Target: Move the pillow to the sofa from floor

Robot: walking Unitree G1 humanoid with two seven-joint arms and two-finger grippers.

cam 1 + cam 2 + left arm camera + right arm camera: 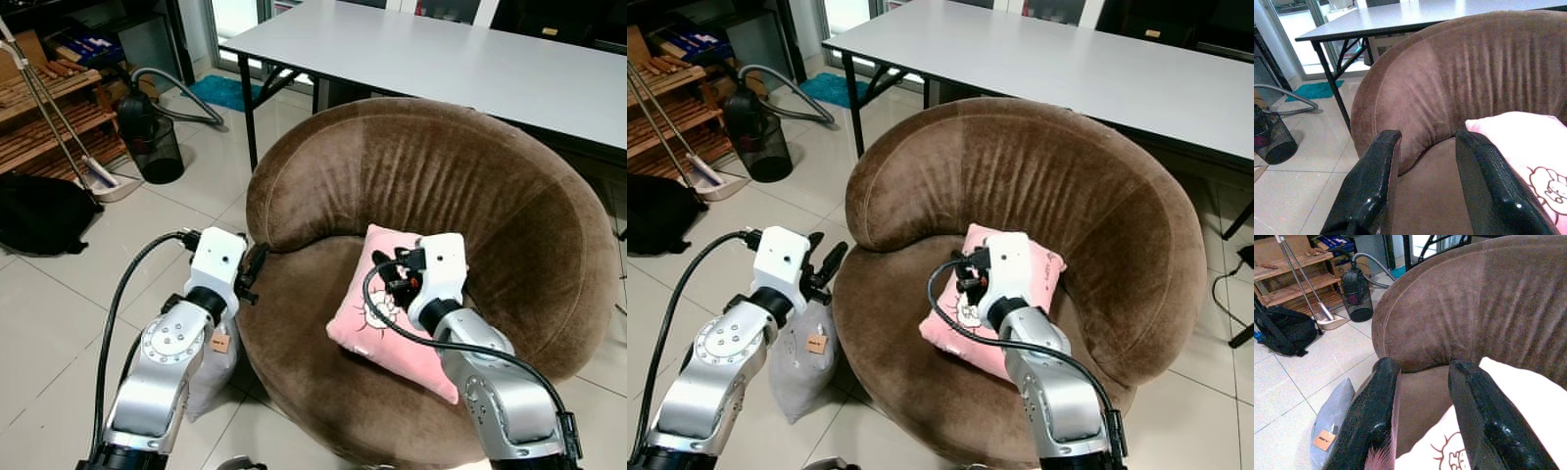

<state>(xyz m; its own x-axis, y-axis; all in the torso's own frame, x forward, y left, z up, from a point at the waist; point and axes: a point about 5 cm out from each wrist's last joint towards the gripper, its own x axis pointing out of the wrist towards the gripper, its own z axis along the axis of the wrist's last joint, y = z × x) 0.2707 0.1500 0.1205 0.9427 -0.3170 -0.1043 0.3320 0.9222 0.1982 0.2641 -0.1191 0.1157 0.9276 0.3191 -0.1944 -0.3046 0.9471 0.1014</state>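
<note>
pink pillow on the brown sofa seat, both grippers parted

black fingers of your right gripper (968, 277) stand apart with nothing between them, poised over the near left part of the pink pillow (1027, 264). in the right wrist view one finger (1484, 421) overlaps the pillow's white cartoon print, and you cannot tell whether it touches the fabric. the pillow lies on the seat of the round brown sofa (509, 186), tilted, its far edge leaning toward the backrest.

your left gripper (253, 272) is open too, held at the sofa's left outer edge where the armrest curves down; the left wrist view looks between its fingers (1371, 186) along the seat to the pillow's corner.

outward from there, a grey pillow (801, 367) with an orange tag lies on the tiled floor against the sofa's base, just below your left arm. behind the sofa stands a white table (460, 59) on black legs. further left you have a black vacuum canister (147, 132) with its hose, a broom and dustpan (98, 176) leaning at a wooden rack (54, 117), and a black bag (39, 211) on the floor.
</note>
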